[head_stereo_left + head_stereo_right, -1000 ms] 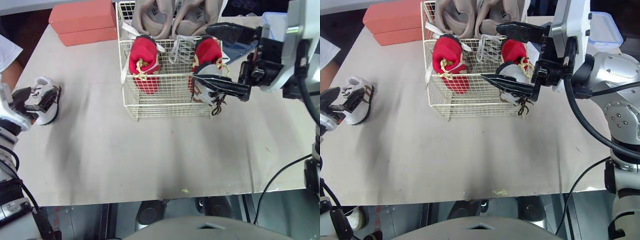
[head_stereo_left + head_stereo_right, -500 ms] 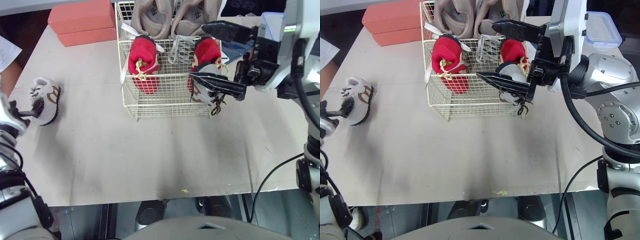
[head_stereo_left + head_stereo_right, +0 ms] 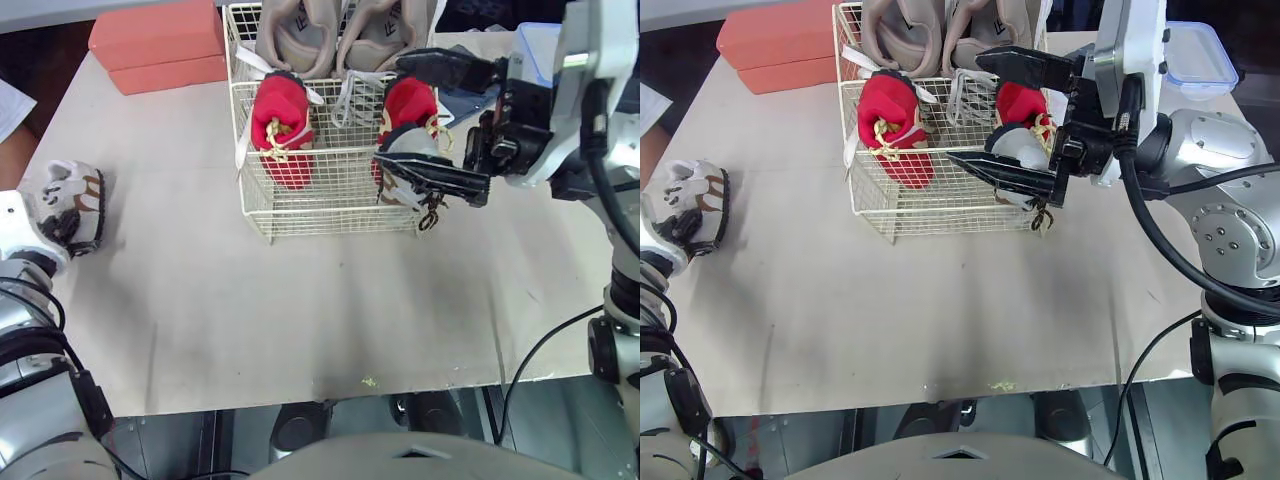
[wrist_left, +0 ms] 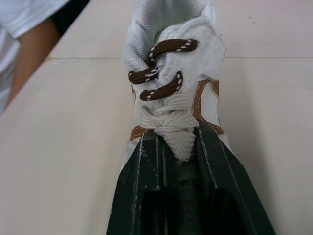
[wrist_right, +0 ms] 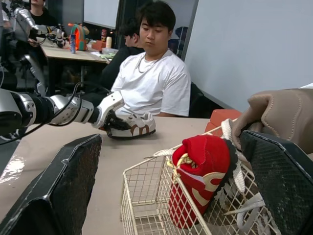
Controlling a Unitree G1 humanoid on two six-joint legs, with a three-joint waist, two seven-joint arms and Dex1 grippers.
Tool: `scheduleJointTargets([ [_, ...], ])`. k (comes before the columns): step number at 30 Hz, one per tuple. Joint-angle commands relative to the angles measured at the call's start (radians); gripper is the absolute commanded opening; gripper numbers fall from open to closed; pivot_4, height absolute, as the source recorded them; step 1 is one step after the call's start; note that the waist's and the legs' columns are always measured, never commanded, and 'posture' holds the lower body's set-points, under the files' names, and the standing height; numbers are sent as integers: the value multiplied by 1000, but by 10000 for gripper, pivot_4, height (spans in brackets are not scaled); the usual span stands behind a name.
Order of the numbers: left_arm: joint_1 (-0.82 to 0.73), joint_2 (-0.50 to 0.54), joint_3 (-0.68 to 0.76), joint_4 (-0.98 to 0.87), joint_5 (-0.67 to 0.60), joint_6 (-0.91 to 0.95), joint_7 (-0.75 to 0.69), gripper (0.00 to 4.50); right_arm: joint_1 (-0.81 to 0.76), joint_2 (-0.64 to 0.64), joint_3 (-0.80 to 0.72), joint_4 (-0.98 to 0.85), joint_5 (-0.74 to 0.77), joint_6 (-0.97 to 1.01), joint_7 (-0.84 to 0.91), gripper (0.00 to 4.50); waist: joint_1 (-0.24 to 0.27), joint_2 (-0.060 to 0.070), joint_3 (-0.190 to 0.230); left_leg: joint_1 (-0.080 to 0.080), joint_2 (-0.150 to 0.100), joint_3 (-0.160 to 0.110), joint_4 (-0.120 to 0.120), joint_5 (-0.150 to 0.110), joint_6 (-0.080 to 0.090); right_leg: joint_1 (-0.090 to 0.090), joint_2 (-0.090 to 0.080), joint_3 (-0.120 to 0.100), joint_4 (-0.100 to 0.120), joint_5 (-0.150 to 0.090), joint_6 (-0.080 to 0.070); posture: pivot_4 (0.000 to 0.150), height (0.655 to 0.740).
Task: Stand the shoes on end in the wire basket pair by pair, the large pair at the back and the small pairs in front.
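Note:
A small white shoe (image 3: 70,195) with brown laces (image 4: 164,68) lies near the table's left edge. My left gripper (image 4: 168,139) is shut on its white fabric just below the laces. The wire basket (image 3: 330,210) stands at the back centre. Two large beige shoes (image 3: 300,30) stand on end at its back. A red shoe (image 3: 283,125) stands front left and another red shoe (image 3: 412,100) front right, with a pale shoe (image 3: 398,168) below it. My right gripper (image 3: 440,125) hangs open over the basket's right front corner, nothing between its fingers.
Two orange boxes (image 3: 160,45) lie at the back left. A clear lidded container (image 3: 1202,55) sits at the back right. A person in a white T-shirt (image 5: 156,83) sits beyond the table's left side, an arm (image 4: 29,63) close to the white shoe.
My left gripper has gone from open around the white shoe to shut on it, and the shoe has turned a little. The right gripper has hardly moved.

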Motion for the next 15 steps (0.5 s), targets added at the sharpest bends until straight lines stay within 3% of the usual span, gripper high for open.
scheduleJointTargets([
  [1,40,-8,62,-154,-16,-132,63,1577,-12,-8,-24,-17,10,-5,9,45000,3,-1,0,0,0,0,0,0,0,0,0,0,0,0,0,1500,7400],
  [4,72,-86,141,-412,-74,-253,117,1575,-15,-3,-28,-7,12,-1,5,45000,7,-3,-1,-3,0,-1,0,0,0,-2,-1,1,0,0,0,1500,7400],
  [7,85,-158,146,-655,-147,-269,108,1573,-17,8,-33,4,21,10,-13,45000,10,-8,-4,-15,0,-6,6,1,-1,-9,-1,-3,0,1,-1,1500,7400],
  [15,0,-269,-76,-1216,-470,1,68,1573,-34,96,-46,45,68,64,-147,45000,3,-8,-4,-15,-1,-7,7,1,-1,-8,-1,-4,1,1,-1,1500,7400],
])
